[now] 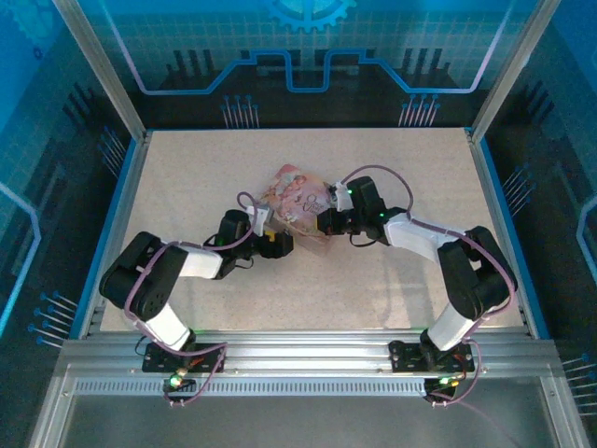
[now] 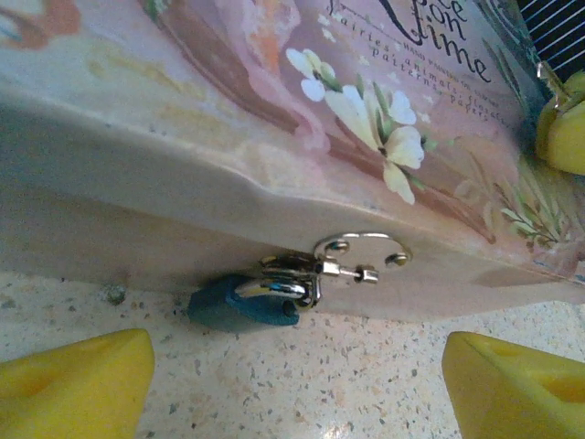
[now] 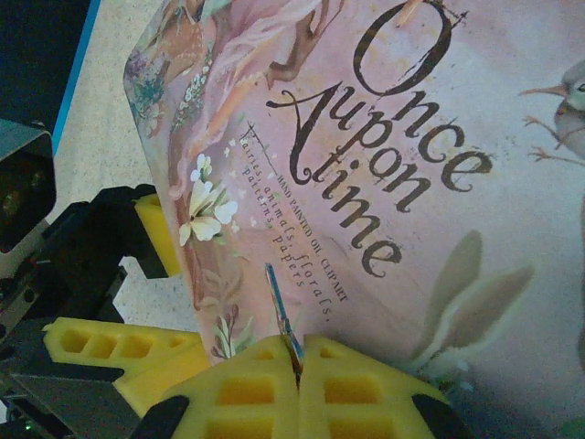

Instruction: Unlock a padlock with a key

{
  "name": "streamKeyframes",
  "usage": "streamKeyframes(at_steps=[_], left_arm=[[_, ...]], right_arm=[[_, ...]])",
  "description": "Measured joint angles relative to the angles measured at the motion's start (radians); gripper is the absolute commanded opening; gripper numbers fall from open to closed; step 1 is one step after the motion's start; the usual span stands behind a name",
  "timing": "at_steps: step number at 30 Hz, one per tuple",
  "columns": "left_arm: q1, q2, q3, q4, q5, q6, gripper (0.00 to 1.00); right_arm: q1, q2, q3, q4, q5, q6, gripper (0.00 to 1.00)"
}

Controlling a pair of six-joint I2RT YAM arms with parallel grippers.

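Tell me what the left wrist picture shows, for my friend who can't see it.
A tiny blue padlock hangs from a silvery clasp on the side of a pink flower-printed tin that sits on a speckled table. The left gripper faces it, yellow jaws wide apart.

pink tin on table | left gripper at its near edge | right gripper seemingly over its right

One pink picture tin. One small blue padlock. One metal clasp. One key. One speckled worktop. Two robot arms, the left arm and the right arm. Two pairs of yellow-padded jaws, one pair to each arm.
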Motion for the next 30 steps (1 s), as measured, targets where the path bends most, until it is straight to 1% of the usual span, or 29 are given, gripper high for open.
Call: streamKeyframes(at_steps=[12, 24, 26, 30], left_arm=[[0.001, 0.090, 0.004, 0.107, 0.012, 0.022, 0.73], [-0.001, 0.117, 0.016, 0.129, 0.043, 0.021, 0.62], [-0.005, 0.117, 0.016, 0.129, 0.045, 0.021, 0.58], [-0.018, 0.117, 0.016, 0.129, 0.048, 0.019, 0.56]], right_arm=[[0.000, 0.000, 0.001, -0.003, 0.000, -0.012, 0.00], [0.000, 0.000, 0.001, -0.003, 0.000, -0.014, 0.00], [0.000, 0.000, 0.001, -0.003, 0.000, -0.014, 0.00], [0.000, 0.000, 0.001, -0.003, 0.000, -0.014, 0.00]])
